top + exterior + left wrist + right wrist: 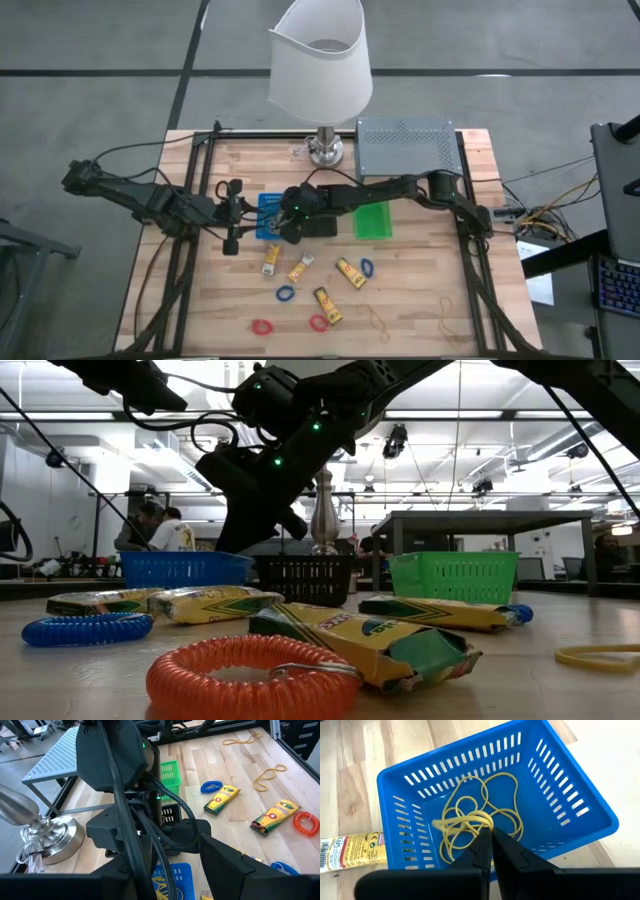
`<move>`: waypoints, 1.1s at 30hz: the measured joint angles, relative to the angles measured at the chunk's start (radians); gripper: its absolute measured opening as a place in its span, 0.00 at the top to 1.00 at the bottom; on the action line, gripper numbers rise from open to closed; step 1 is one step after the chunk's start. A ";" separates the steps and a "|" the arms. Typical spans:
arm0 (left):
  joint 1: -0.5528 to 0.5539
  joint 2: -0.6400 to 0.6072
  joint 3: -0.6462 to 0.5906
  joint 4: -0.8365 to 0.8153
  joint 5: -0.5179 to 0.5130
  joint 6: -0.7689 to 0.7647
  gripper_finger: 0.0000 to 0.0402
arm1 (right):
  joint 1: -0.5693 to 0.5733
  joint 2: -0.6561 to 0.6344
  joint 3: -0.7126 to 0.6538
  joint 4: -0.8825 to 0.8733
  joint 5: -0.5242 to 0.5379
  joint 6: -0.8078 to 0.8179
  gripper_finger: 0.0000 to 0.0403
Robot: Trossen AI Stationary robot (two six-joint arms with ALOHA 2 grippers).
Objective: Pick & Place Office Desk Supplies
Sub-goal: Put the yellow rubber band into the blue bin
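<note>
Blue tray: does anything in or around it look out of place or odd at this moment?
Nothing looks damaged or spilled. The blue tray holds a tangle of rubber bands, and the shut right gripper pinches one band above them. A yellow packet lies just outside the tray wall.

Most print on the yellow packets (370,640) is too small or blurred to read; the Crayola name is legible.

The right end effector (492,837) is closed, arm reaching across; the left end effector (232,215) waits half-open.
</note>
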 joint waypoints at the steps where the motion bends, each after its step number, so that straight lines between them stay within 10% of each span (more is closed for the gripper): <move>1: 0.000 0.000 0.000 0.000 0.000 0.000 0.58 | 0.000 0.000 0.000 0.000 0.000 0.000 0.98; 21: 0.000 0.000 0.000 0.000 0.000 0.000 0.58 | -0.003 -0.001 0.002 -0.002 0.000 -0.005 0.97; 33: 0.000 0.000 0.000 0.000 0.000 0.000 0.58 | -0.003 -0.001 0.002 -0.002 0.000 -0.014 0.77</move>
